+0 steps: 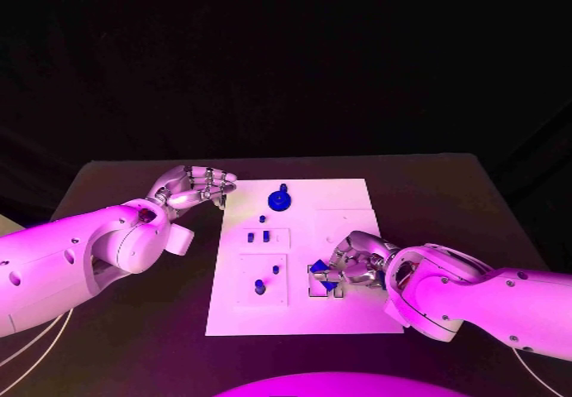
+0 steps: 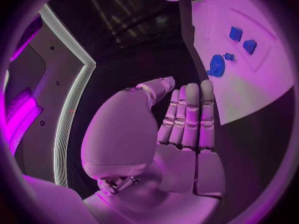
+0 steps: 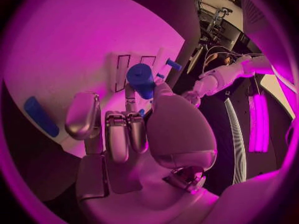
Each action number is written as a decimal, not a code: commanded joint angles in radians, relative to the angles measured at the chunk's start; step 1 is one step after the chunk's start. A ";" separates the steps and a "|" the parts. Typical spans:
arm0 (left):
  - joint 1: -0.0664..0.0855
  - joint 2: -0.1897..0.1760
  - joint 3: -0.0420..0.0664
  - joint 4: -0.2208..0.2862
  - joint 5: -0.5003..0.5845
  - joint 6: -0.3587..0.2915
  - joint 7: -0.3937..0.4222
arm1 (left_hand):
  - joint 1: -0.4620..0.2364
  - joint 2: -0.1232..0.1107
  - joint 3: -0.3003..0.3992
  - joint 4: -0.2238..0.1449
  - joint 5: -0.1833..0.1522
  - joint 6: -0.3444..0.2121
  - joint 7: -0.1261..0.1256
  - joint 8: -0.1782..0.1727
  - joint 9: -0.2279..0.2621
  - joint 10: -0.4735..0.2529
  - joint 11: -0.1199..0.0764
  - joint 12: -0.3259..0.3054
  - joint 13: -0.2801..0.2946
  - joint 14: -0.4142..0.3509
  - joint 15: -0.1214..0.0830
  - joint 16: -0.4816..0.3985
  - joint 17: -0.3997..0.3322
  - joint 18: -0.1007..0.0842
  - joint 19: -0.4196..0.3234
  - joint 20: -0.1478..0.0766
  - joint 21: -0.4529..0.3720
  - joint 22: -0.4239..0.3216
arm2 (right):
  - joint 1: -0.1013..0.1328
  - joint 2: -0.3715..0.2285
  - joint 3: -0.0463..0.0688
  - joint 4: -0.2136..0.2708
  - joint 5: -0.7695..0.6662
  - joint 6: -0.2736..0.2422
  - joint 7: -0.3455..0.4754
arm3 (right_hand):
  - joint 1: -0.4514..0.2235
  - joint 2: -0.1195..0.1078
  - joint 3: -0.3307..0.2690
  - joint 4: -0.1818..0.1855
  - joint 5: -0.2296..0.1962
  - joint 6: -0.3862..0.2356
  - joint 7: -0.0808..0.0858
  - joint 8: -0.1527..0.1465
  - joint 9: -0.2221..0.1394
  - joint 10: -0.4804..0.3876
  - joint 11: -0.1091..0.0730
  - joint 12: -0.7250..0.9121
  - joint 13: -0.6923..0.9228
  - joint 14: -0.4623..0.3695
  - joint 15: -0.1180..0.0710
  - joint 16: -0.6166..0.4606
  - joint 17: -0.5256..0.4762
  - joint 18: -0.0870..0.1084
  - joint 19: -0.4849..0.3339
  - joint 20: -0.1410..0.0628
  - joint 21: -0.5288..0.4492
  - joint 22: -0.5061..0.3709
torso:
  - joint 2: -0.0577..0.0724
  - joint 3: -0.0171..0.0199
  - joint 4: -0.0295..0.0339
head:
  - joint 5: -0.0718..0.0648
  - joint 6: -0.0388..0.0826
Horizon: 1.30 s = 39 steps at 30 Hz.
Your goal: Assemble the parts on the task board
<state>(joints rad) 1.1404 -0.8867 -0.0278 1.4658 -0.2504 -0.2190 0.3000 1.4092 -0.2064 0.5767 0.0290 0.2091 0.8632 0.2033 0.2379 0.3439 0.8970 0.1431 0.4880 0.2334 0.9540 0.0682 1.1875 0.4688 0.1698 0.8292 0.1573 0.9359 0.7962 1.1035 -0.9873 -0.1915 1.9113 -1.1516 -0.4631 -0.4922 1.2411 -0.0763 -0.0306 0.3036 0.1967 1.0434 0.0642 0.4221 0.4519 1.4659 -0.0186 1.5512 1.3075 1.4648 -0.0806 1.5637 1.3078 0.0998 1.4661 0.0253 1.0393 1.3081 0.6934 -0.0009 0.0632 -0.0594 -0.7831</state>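
Note:
The white task board (image 1: 345,198) lies in the middle of the black table. My right hand (image 1: 355,263) is well above the board's right side and pinches a chunky blue part (image 3: 142,79) between thumb and a finger; blue shows at its fingertips (image 1: 320,266). Beside the board's far left corner, my left hand (image 1: 191,188) hovers over the table with its fingers (image 2: 190,114) straight and side by side, holding nothing. A round blue part (image 1: 279,199) sits at the board's far middle. Two small blue pieces (image 1: 258,237) stand in slots left of centre.
More small blue pieces (image 1: 260,287) sit in the board's near-left block. A blue peg (image 3: 173,63) lies near my right hand. Bare black table (image 1: 453,207) surrounds the board on all sides.

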 commanded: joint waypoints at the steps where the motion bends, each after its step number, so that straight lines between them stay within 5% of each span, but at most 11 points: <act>1: 0.000 0.000 0.001 0.003 0.007 0.007 0.004 | -0.008 0.004 -0.001 0.006 0.004 -0.006 0.000 0.006 -0.001 -0.007 -0.003 0.006 -0.001 -0.005 0.001 -0.001 -0.001 0.014 0.003 0.007 -0.004 -0.002 | -0.003 0.004 -0.002 -0.006 -0.044 0.038 -0.025 | -0.020 0.000 -0.006 -0.010 -0.028 0.015 -0.010 0.007 0.001 0.090 0.000 -0.006 0.242 0.102 0.000 0.001 0.245 -0.017 0.028 0.001 0.002 0.095 | 0.000 0.0003 0.0004 | 0.002 -0.001; 16: 0.000 -0.003 0.001 0.003 0.007 0.008 0.003 | -0.010 0.004 -0.001 0.007 0.004 -0.007 0.000 0.007 -0.001 -0.008 -0.003 0.007 -0.001 -0.005 0.001 0.000 -0.001 0.014 0.003 0.007 -0.004 -0.002 | -0.003 0.007 -0.002 -0.006 -0.056 0.058 -0.027 | -0.052 -0.021 -0.043 -0.008 -0.087 0.014 -0.010 0.013 0.008 0.086 0.000 -0.012 0.237 0.102 0.001 0.000 0.242 -0.017 0.027 0.001 -0.003 0.097 | 0.000 0.0008 -0.0006 | 0.006 -0.004; 27: 0.000 -0.003 0.001 0.002 0.007 0.008 0.002 | -0.011 0.004 -0.001 0.009 0.004 -0.008 0.000 0.006 -0.002 -0.009 -0.003 0.008 -0.001 -0.006 0.001 0.000 -0.001 0.014 0.003 0.007 -0.006 -0.003 | -0.003 0.005 -0.002 0.001 -0.072 0.029 -0.010 | -0.214 -0.032 -0.100 -0.005 -0.121 0.009 -0.011 0.025 0.022 0.086 0.000 -0.015 0.237 0.102 0.000 0.001 0.244 -0.017 0.029 0.001 -0.004 0.102 | 0.000 0.0007 -0.0005 | 0.008 -0.001; 39: 0.000 -0.004 0.001 0.001 0.007 0.009 0.000 | -0.011 0.004 -0.001 0.009 0.004 -0.008 0.000 0.006 -0.002 -0.009 -0.003 0.008 -0.001 -0.006 0.001 0.000 -0.001 0.014 0.003 0.007 -0.006 -0.003 | -0.003 -0.016 -0.001 0.018 -0.078 0.039 0.005 | -0.245 -0.034 -0.103 -0.005 -0.124 0.007 -0.011 0.028 0.025 0.087 0.000 -0.014 0.238 0.103 0.000 0.002 0.247 -0.018 0.030 0.001 -0.002 0.105 | 0.000 0.0014 -0.0011 | 0.010 -0.002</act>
<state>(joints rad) 1.1404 -0.8914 -0.0278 1.4654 -0.2489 -0.2190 0.2967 1.4053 -0.2026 0.5739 0.0318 0.2091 0.8632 0.2032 0.2379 0.3432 0.8935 0.1394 0.4915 0.2336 0.9540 0.0682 1.1875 0.4688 0.1697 0.8292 0.1573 0.9360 0.7952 1.1018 -1.0011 -0.1928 1.9256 -1.2159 -0.4356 -0.5053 1.0052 -0.1078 -0.1296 0.2993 0.0732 1.0543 0.0532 0.4451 0.4757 1.4660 -0.0186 1.5395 1.3073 1.4648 -0.0806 1.5637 1.3074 0.0998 1.4661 0.0254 1.0394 1.3076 0.6930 0.0004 0.0622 -0.0487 -0.7838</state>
